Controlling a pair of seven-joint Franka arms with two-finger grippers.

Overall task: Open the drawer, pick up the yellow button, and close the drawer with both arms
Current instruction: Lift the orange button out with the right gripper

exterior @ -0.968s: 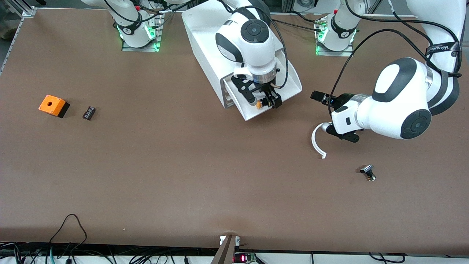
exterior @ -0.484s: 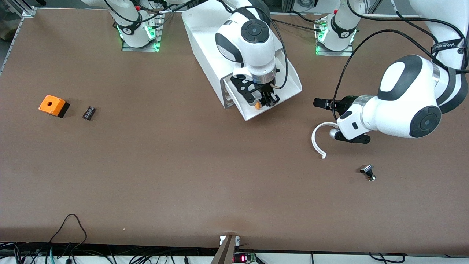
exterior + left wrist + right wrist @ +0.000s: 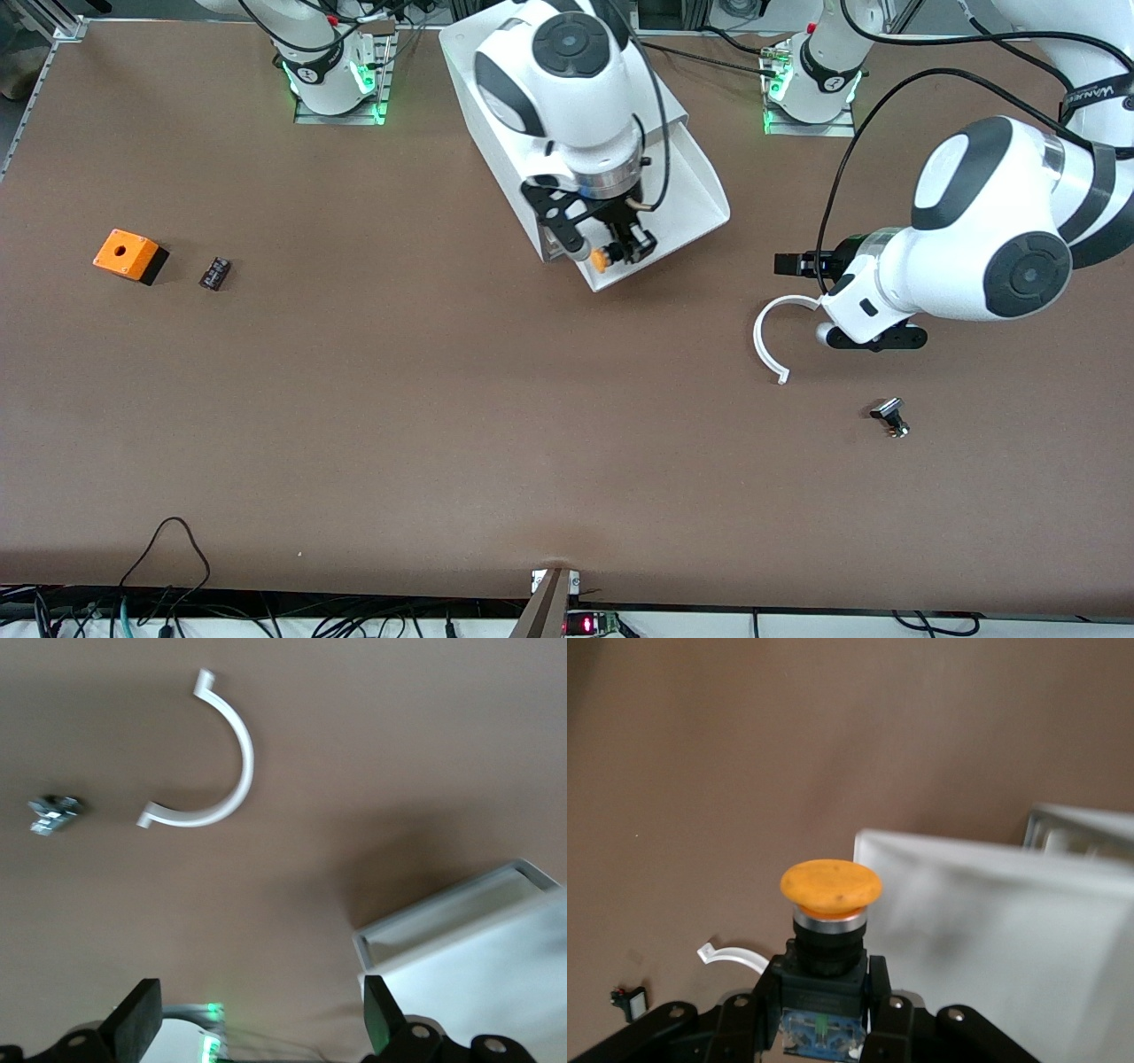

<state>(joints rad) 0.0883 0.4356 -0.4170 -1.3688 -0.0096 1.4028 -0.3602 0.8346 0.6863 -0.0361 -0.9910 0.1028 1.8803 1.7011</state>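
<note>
Right gripper (image 3: pixel 617 255) has lifted since a second ago, fingers clamped on the button (image 3: pixel 600 260) (orange cap clear in the right wrist view (image 3: pixel 831 884)), now over the open drawer (image 3: pixel 682 190). Take step looks done; closing remains. Drawer tray shows nothing else inside. Left gripper (image 3: pixel 795 264) has backed off, fingers spread, empty, over bare table (image 3: pixel 443 399) near the white curved piece (image 3: pixel 767 337).

Orange box: orange square box (image 3: pixel 125 252) with a hole in its top, on a black base, toward the right arm's end of the table.
Black part: small black part (image 3: pixel 214 272) just beside the box.
White arc: curved white piece (image 3: pixel 764 341) flat on the table (a half ring).
Metal part: silver-and-black part (image 3: pixel 889 416) nearer the front camera than the arc.
</note>
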